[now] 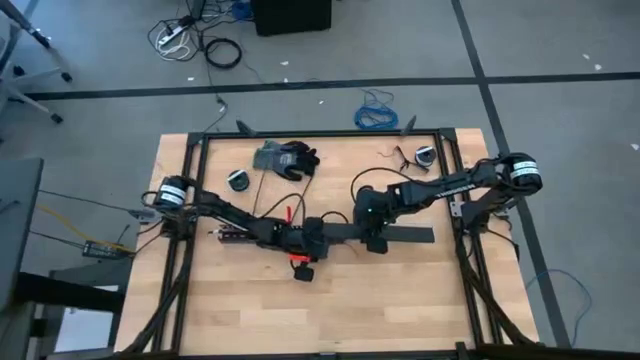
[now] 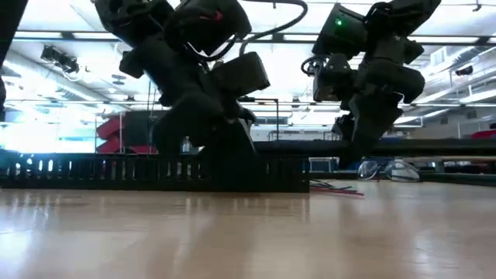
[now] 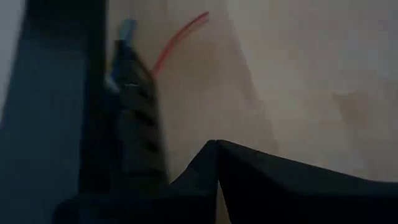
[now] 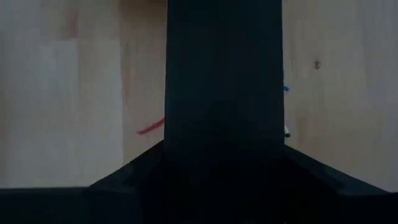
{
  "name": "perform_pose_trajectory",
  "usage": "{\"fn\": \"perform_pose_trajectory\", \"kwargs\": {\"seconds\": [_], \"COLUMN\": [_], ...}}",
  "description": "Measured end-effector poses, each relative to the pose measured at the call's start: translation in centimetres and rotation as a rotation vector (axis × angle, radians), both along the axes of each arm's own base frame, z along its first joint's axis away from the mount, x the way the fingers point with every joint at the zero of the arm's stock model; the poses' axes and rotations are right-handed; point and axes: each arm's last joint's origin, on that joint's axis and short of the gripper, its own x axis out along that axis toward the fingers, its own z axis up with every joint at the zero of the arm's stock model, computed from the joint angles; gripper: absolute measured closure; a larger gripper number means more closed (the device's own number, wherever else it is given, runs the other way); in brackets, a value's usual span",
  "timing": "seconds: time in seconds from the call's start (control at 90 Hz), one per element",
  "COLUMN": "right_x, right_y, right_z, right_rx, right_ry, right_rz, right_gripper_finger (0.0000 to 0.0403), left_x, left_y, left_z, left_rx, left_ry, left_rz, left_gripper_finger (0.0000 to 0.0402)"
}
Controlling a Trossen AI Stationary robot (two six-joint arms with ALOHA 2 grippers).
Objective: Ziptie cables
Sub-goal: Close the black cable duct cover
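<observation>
A long black slotted strip (image 2: 155, 172) lies on the table (image 1: 200, 300), and thin cables run along it (image 1: 232, 235). A red cable (image 3: 180, 34) and some loose ends (image 2: 337, 188) stick out beside it. My left gripper (image 1: 312, 238) (image 3: 216, 163) is shut and low by the slotted strip's right end. My right gripper (image 1: 375, 232) (image 4: 224, 168) is shut on a plain black strip (image 4: 224, 68), which reaches toward the table's right (image 1: 412, 235). My left gripper stands right at the slotted strip (image 3: 134, 112); its own fingers hide whether it touches the strip or a cable. My right gripper holds the plain black strip between its two fingers, one at each long edge (image 4: 171, 134). The fingers come from above. Whether the strip is clear of the table, I cannot tell.
A black glove (image 1: 290, 158) and two tape rolls (image 1: 238, 180) (image 1: 425, 155) lie near the far edge. An orange piece (image 1: 300, 263) sits just nearer than the left gripper. A black frame (image 1: 190, 170) rims the table. Bare wood fills the near half.
</observation>
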Motion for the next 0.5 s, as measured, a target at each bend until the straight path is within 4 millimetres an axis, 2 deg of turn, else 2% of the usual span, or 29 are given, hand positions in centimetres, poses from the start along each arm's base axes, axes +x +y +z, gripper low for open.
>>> {"fn": "perform_pose_trajectory", "kwargs": {"seconds": [0.5], "right_x": [0.02], "right_y": [0.10], "right_z": [-0.28], "right_rx": [0.056], "right_ry": [0.025], "right_rz": [-0.034], "right_gripper_finger": [0.0174], "left_x": [-0.08], "left_y": [0.03], "left_z": [0.20], "left_rx": [0.149], "left_ry": [0.019], "left_rz": [0.063], "left_gripper_finger": [0.0401]}}
